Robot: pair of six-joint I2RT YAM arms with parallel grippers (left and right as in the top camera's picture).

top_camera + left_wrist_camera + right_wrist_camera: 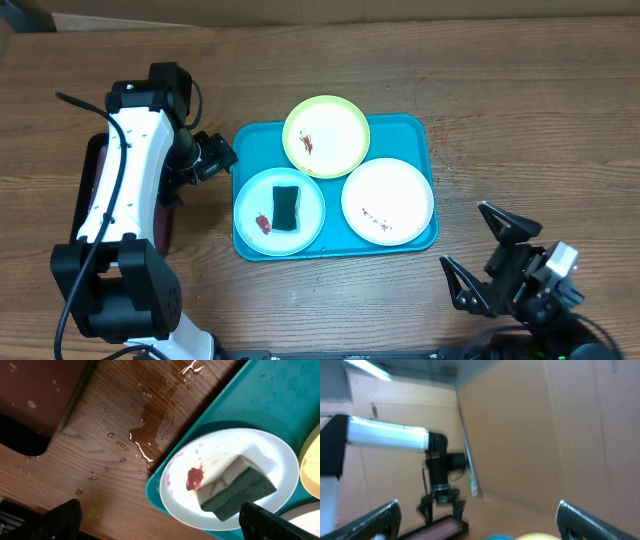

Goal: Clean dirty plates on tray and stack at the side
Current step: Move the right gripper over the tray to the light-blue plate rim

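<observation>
Left gripper: fingers spread wide, nothing between them, hovering off the tray's near rim over wet table; water puddle sits just ahead of its tips. All 3 plates are on the tray, none stacked. The pale mint-blue plate is the closest to the left gripper, just ahead and slightly to one side. It carries a green-and-tan sponge lying flat and a red smear beside the sponge. The yellow-green plate is further out, overlapping the mint-blue one's rim, small red-brown marks on it. The white plate is farthest from the left gripper and nearest the right gripper, faint specks on it. The right gripper has its fingers fully apart, empty, well clear of the tray. The dark red tray lies under the left arm, behind its gripper.
</observation>
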